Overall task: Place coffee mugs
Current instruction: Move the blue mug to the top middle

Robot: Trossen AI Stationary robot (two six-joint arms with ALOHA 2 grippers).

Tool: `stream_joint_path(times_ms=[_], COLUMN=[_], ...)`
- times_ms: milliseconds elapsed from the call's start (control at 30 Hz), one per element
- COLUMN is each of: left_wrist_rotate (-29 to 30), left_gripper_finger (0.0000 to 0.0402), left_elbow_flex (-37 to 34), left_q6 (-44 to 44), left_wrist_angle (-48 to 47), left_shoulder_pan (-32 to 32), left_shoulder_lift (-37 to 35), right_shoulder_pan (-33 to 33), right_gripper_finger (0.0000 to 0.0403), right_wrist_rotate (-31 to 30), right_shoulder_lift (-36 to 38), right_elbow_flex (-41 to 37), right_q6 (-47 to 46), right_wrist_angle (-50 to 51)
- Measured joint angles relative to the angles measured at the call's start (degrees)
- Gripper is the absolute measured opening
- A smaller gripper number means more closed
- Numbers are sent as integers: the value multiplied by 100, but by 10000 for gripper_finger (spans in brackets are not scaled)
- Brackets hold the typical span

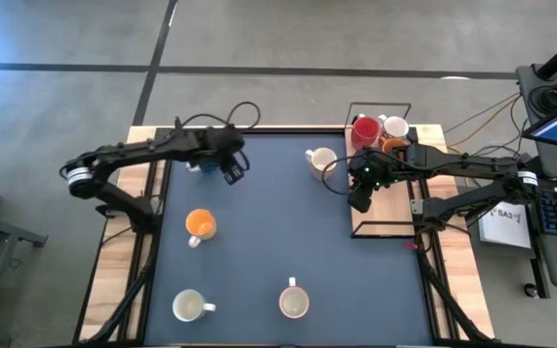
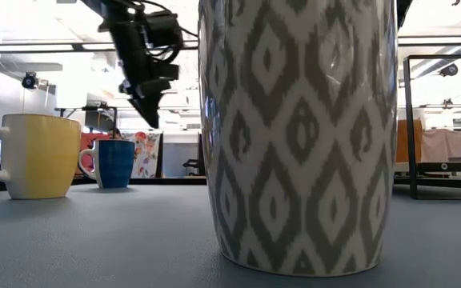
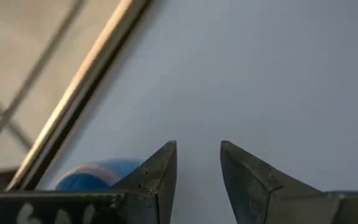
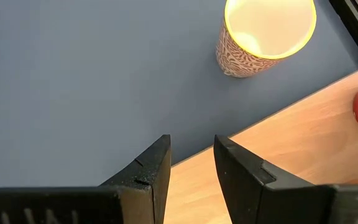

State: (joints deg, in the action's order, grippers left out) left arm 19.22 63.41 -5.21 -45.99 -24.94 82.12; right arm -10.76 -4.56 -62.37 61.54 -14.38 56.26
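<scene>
Counter [image 1: 288, 213]: dark blue mat over a wooden top, both arms reaching in from the far side corners.

Wire-framed tray [image 1: 387, 208] on the counter's right edge, wooden floor. At its far end a cluster of mugs: a red mug [image 1: 365, 130], a white mug [image 1: 395, 127], and an orange mug [image 1: 394, 145] half hidden by the arm.

Right claw [image 4: 191, 163] hangs over the tray's inner edge, where wood meets mat; fingers parted, nothing between them. The patterned cream mug [image 4: 263, 34] stands on the mat just beyond it, apart from the fingers.

Left claw [image 3: 197, 171] hovers above the mat at the far left, fingers apart and empty. The blue mug [image 2: 112, 162] stands on the mat just beside it, at the far left edge, mostly hidden by the arm from above; I cannot tell whether claw and mug touch, though they look apart.

Loose mugs on the mat: an orange mug [image 1: 199, 224] left of centre, a pale mug [image 1: 189, 306] at near left, and a patterned mug [image 1: 293, 302] at near centre, handle pointing away. That last one fills the table-level view.
</scene>
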Motion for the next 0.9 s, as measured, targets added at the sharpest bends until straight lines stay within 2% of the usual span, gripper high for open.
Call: stream_joint_path(times_ms=[167,300,600,900], left_wrist_rotate=[110,411,407,404], left_gripper_finger=[107,107,107,107], left_elbow_flex=[-285,-359,-725,-758], left_q6=[-138,-185,-34,208], left_wrist_angle=[-148,-238,-267,-295], left_shoulder_pan=[-116,-341,-907,-1049], left_shoulder_lift=[-214,-204,-126,-153], right_shoulder_pan=[0,0,0,0], right_gripper_finger=[112,112,112,112], right_wrist_rotate=[-2,0,-2,-2], right_shoulder_lift=[0,0,0,1], right_elbow_flex=[0,0,0,0], right_q6=[-1,1,1,-6], right_wrist_angle=[-3,-5,-7,-9])
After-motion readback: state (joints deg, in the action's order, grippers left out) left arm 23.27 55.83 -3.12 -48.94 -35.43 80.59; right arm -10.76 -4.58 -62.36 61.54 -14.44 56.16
